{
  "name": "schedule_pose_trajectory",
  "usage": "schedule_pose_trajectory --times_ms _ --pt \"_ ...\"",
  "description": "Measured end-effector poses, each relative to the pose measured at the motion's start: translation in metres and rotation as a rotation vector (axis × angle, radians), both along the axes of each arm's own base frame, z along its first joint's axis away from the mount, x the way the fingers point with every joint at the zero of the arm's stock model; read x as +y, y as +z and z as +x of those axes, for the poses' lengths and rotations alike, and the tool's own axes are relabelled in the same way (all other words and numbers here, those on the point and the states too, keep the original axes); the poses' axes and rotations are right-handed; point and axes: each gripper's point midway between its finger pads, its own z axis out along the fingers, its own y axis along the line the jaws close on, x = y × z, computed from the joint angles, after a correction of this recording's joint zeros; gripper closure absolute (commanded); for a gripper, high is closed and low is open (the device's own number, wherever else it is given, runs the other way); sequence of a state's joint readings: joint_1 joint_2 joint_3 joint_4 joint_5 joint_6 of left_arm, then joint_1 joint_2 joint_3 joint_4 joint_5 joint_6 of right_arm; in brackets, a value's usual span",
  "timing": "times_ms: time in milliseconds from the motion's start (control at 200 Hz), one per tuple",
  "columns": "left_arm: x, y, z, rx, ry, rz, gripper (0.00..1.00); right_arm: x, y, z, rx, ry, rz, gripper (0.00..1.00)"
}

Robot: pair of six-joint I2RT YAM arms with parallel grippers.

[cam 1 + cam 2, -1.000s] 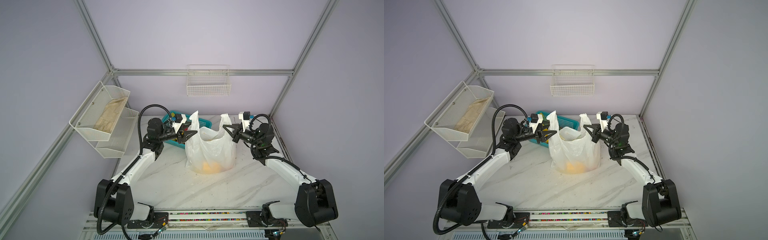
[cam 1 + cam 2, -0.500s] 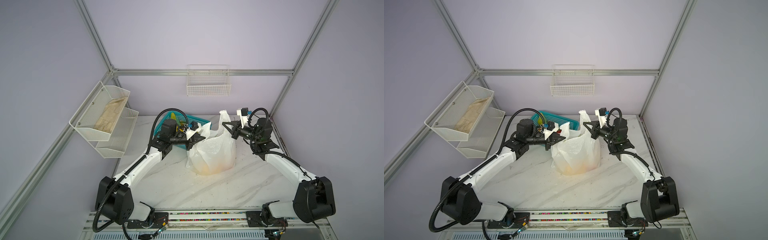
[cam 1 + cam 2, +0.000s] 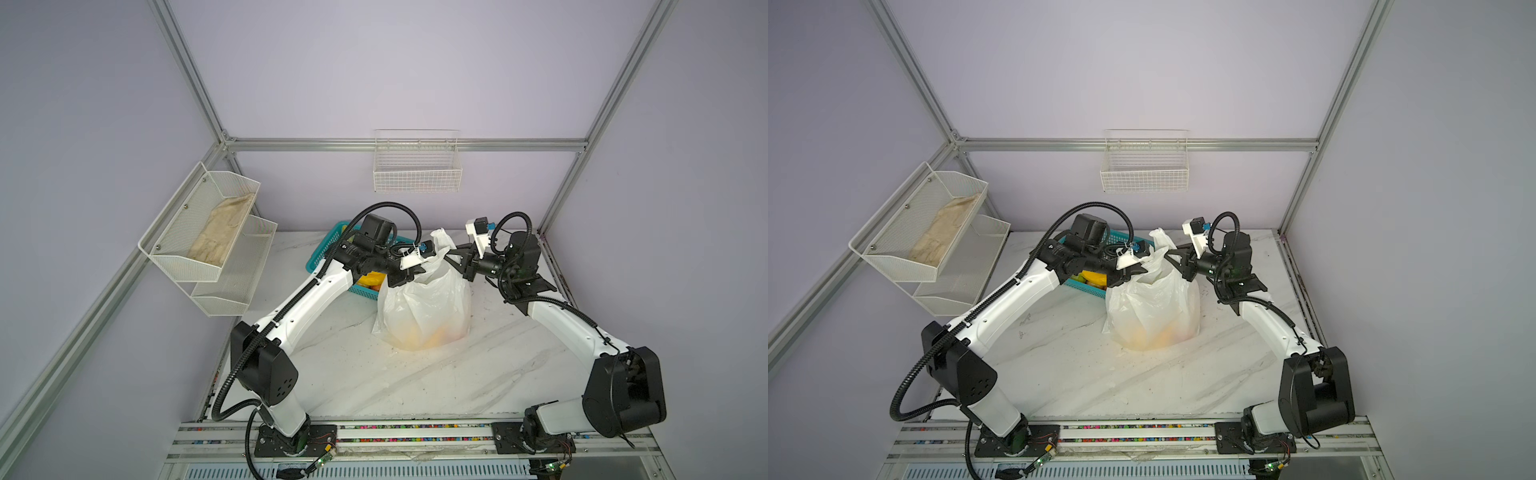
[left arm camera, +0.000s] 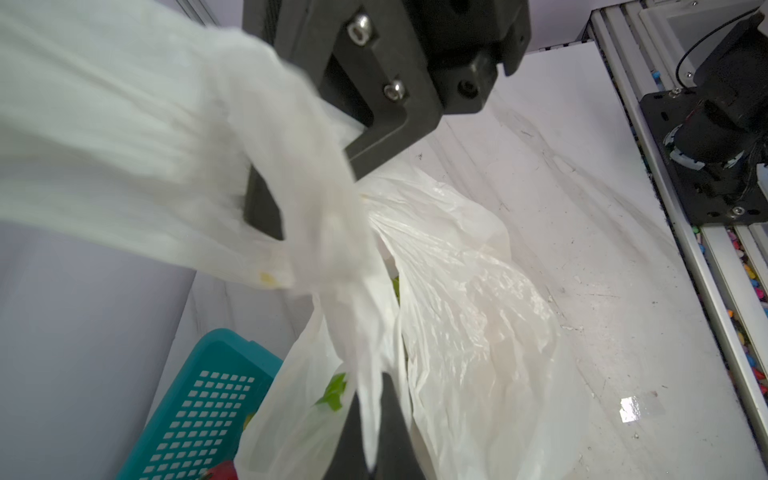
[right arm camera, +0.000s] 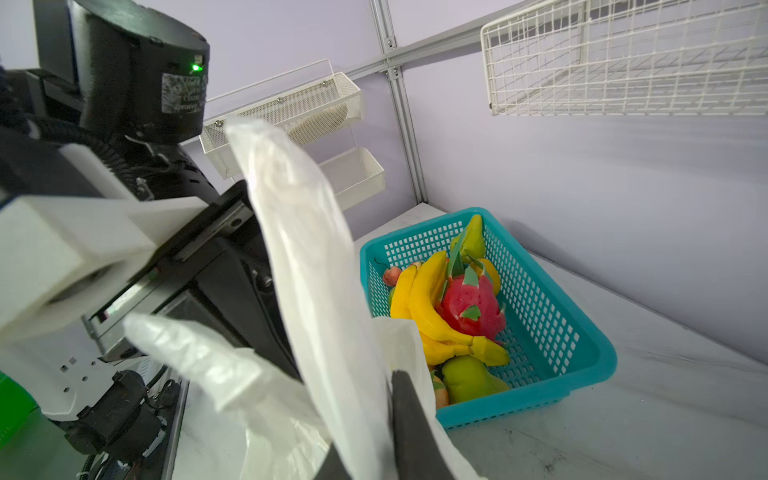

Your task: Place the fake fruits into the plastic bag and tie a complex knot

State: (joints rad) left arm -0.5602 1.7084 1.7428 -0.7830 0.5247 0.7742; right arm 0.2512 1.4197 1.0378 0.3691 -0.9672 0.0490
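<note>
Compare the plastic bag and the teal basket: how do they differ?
The plastic bag is white, soft and translucent; the teal basket is rigid and perforated. The bag stands taller than the basket. The left claw pinches a bag handle; no claw holds the basket. Both hold fake fruit.

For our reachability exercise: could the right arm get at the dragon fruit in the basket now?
Probably not directly: the plastic bag and the left arm stand between the right tool and the teal basket.
</note>
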Motion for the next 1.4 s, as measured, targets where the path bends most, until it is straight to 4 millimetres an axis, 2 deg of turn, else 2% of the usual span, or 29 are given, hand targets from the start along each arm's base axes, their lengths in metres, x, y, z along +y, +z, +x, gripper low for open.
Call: schedule_pose_trajectory --times_ms 85,410,685,1110,1205,1400 --pt "0.001 -0.001 0.003 -0.010 -0.006 0.038 1.00 0.000 0.000 -0.001 -0.028 0.010 -0.011 0.74" --pt "0.001 0.002 0.012 -0.026 -0.014 0.093 1.00 -0.012 -0.005 -0.010 -0.129 0.003 -0.066 0.37" --pt "-0.002 0.007 0.014 -0.034 -0.031 0.100 1.00 -0.014 -0.007 -0.012 -0.179 0.003 -0.099 0.24" --pt "-0.021 0.004 0.021 -0.051 -0.094 0.134 1.00 0.004 -0.016 -0.010 -0.183 0.076 -0.072 0.25" --pt "-0.022 0.000 0.023 -0.047 -0.102 0.143 1.00 0.006 -0.013 -0.011 -0.200 0.084 -0.065 0.34" --pt "-0.021 -0.003 0.021 -0.044 -0.112 0.157 1.00 0.007 -0.009 -0.009 -0.218 0.083 -0.054 0.59"
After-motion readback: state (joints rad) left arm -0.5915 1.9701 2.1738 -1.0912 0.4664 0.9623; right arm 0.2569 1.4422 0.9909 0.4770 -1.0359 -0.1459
